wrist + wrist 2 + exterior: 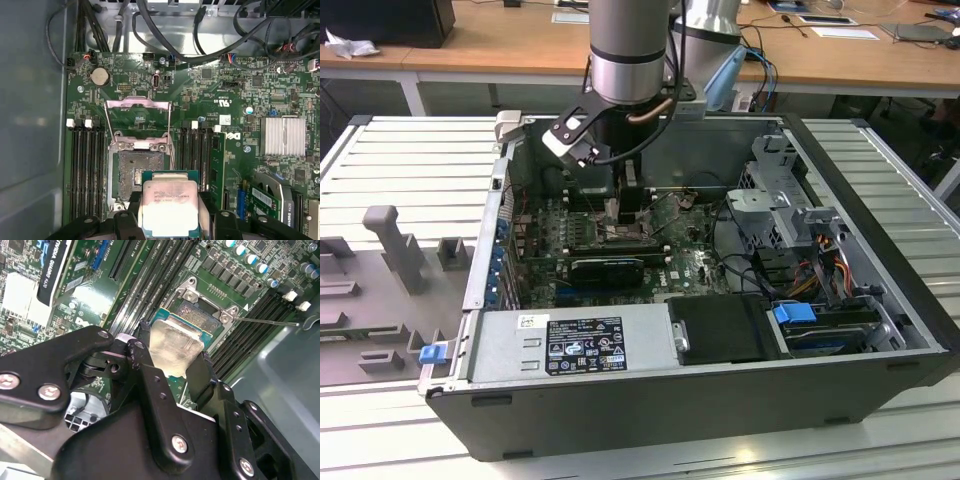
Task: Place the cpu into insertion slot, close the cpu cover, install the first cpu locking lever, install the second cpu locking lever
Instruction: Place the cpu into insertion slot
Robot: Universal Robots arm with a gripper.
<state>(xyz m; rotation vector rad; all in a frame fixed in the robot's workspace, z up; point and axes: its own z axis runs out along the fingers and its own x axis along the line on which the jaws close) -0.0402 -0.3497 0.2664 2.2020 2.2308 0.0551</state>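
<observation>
Cpu: small flat square chip, pale silver-beige face on a green base. Face-up, gripped at two opposite edges by the black gripper, over one edge of the insertion slot, not seated.
Insertion slot: dark-framed square socket, centre bare.
Cpu cover: thin grey metal window frame, swung open off the socket.

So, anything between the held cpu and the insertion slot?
Nothing shows there. In the first wrist view the cpu, shut in the gripper, overlaps an edge of the bare insertion slot; the cpu cover stands open beyond it.

Arm vertical, jaws clamped on cpu.
</observation>
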